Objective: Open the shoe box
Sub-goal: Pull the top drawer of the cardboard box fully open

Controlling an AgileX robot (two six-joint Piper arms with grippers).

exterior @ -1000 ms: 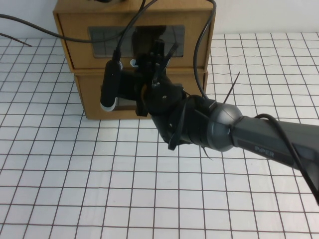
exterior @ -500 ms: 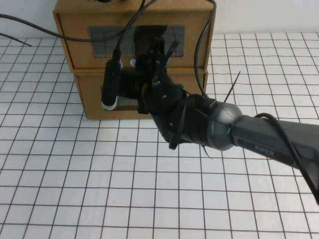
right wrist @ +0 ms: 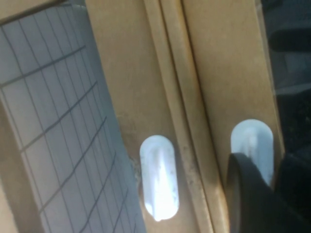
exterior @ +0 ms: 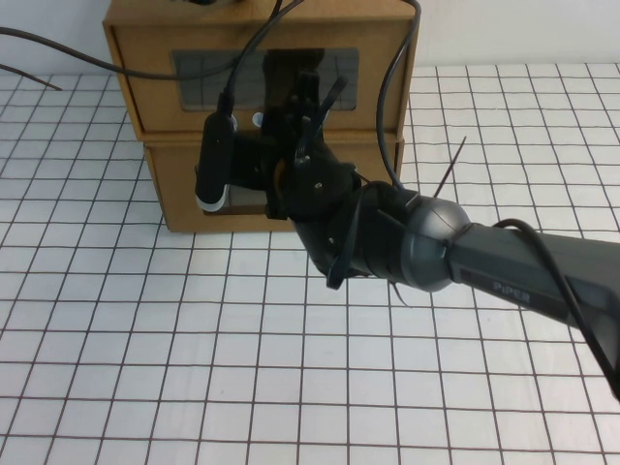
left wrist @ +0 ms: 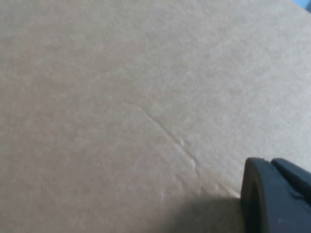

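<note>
Two brown cardboard shoe boxes stand stacked at the back of the table, the upper box [exterior: 387, 87] on the lower box [exterior: 174, 184], each with a dark window in its drawer front. My right gripper [exterior: 310, 95] is pressed up to the upper box's front. In the right wrist view the right gripper [right wrist: 272, 189] sits at the upper box's white pull tab [right wrist: 252, 141], partly covering it. The lower box's white tab [right wrist: 156, 182] is bare. My left gripper [left wrist: 277, 199] rests close against plain cardboard [left wrist: 121, 97]; it is hidden in the high view.
The right arm [exterior: 504, 271] reaches across the white gridded table [exterior: 194, 368] from the right. Its black wrist camera [exterior: 213, 165] hangs in front of the lower box. Cables [exterior: 397, 68] loop over the boxes.
The right arm has edged slightly toward the upper box's front. The boxes have not moved.
</note>
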